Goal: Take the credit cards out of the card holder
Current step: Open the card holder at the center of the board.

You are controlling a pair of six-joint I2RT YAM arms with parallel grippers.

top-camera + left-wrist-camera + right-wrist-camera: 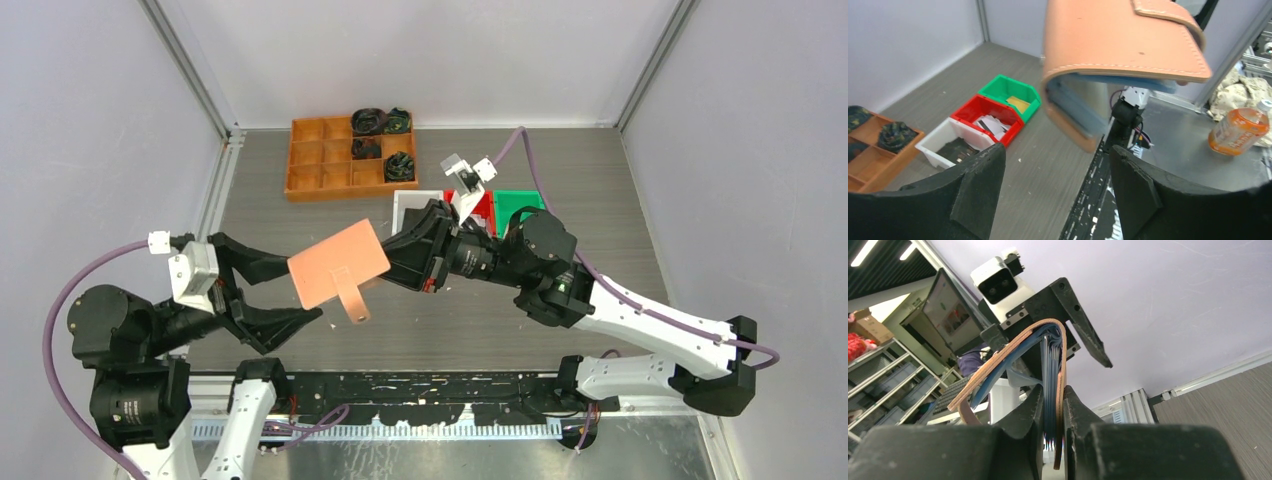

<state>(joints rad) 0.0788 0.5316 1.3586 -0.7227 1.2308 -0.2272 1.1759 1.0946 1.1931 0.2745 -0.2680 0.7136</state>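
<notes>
The right wrist and top views show the right pincer (1052,405) pinching the card holder (998,357); left pincer (1055,155) spread.

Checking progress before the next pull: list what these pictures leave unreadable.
- Any cards inside the card holder: top view shows only its pink cover; right wrist view sees the pockets edge-on between the right fingers.
- Red bin contents: right arm covers most of it in top view; left wrist view blurs them.

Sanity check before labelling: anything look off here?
Nothing spilled or damaged. The card holder is off the table, pinched by one flap in the right gripper; its other flap gapes and the strap dangles. The left gripper is open, not gripping it.
</notes>
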